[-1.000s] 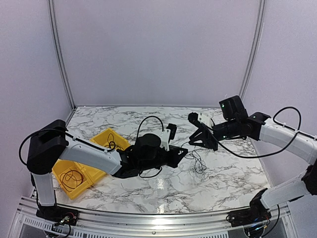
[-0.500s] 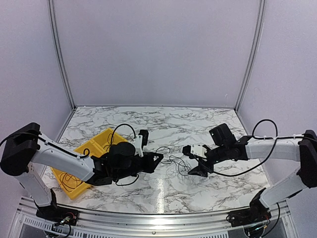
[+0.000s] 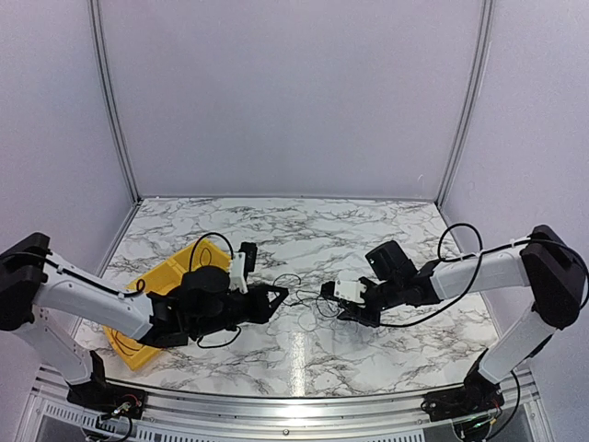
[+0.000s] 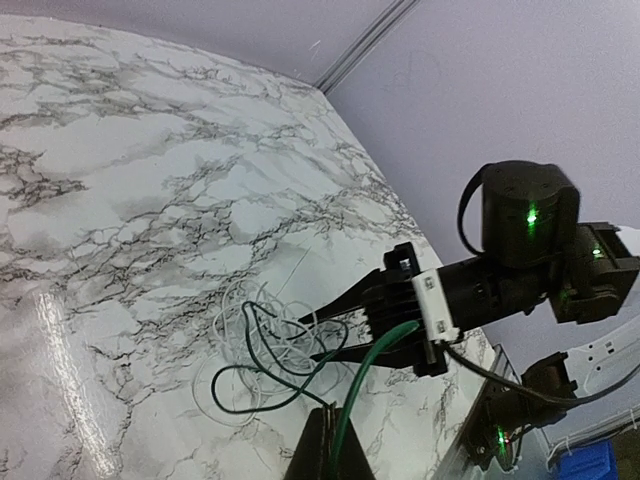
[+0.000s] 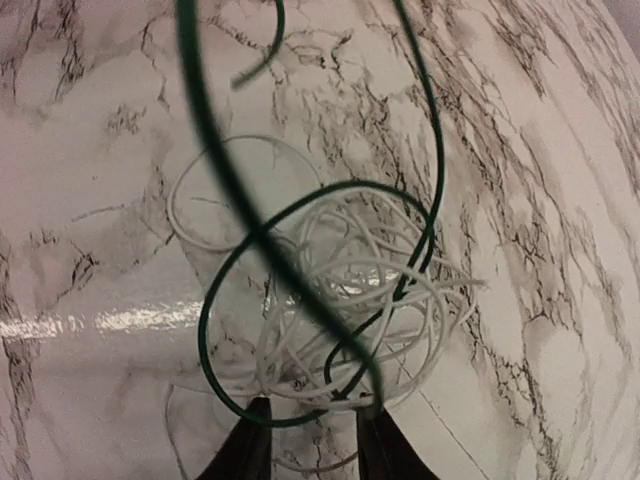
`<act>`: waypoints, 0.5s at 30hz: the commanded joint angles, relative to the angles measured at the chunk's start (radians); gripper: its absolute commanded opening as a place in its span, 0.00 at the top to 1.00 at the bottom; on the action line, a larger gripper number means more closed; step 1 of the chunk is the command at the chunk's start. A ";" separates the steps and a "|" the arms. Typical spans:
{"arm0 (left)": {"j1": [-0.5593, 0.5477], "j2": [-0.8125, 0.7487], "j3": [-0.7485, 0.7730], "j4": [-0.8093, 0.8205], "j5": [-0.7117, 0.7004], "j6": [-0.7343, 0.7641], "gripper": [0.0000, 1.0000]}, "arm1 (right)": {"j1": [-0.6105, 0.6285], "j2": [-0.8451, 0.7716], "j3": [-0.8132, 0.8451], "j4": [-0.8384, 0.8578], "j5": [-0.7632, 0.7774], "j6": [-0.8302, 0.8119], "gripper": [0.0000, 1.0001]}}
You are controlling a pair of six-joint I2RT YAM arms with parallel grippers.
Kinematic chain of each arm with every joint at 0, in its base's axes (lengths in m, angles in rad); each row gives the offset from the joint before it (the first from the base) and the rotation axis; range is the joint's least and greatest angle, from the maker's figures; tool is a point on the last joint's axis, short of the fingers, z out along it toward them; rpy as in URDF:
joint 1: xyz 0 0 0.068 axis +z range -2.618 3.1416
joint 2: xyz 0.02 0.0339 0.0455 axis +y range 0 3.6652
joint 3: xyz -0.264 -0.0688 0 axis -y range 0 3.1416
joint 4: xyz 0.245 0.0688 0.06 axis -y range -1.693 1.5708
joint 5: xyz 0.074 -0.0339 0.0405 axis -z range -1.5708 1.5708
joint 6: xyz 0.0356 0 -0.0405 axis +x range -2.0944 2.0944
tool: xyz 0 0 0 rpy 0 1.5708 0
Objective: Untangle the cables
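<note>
Here, in the top view, both arms reach toward the middle of the marble table [image 3: 396, 230], the right gripper low over its surface and the left one higher. The cables [image 3: 308, 299] lie in a small loose tangle at the centre of the frame, between the two grippers. The left gripper [image 3: 272, 296] is just to the left of the tangle and the right gripper [image 3: 342, 304] just to the right of it. A yellow bin [image 3: 166, 272] stands in the lower left of the frame, partly behind the left arm.

In the left wrist view, the tangle is in the lower middle of the frame, on the table. It has thin white loops and some dark green ones. One green cable [image 4: 375, 355] comes up from the bottom edge, where the fingers of the left gripper are pressed together on it, and runs up and to the right toward the white part of the right gripper. The black fingers of the right gripper stand spread at the right side of the tangle.

In the right wrist view, the two fingertips [image 5: 248, 445] are at the bottom edge with a gap between them. The white loops fill the centre of the frame, just above the gap. The green cable crosses the frame from the upper left down to the lower middle, out of focus.
</note>
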 commanded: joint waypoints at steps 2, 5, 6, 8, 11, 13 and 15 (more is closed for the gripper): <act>-0.004 -0.272 0.003 -0.133 -0.074 0.110 1.00 | 0.004 0.067 0.040 -0.003 0.033 -0.012 0.86; -0.004 -0.421 0.022 -0.292 -0.146 0.175 1.00 | 0.004 0.086 0.058 -0.033 0.030 -0.019 0.96; -0.004 -0.467 0.030 -0.332 -0.167 0.191 1.00 | 0.003 0.085 0.057 -0.034 0.034 -0.020 0.99; -0.004 -0.555 0.050 -0.423 -0.206 0.215 1.00 | 0.000 0.084 0.055 -0.035 0.046 -0.022 1.00; -0.004 -0.663 0.114 -0.575 -0.252 0.251 1.00 | -0.009 0.089 0.060 -0.042 0.070 -0.026 1.00; -0.004 -0.722 0.168 -0.676 -0.280 0.284 1.00 | -0.018 0.098 0.066 -0.046 0.089 -0.023 1.00; -0.003 -0.777 0.211 -0.749 -0.306 0.304 1.00 | -0.029 0.110 0.072 -0.047 0.117 -0.014 1.00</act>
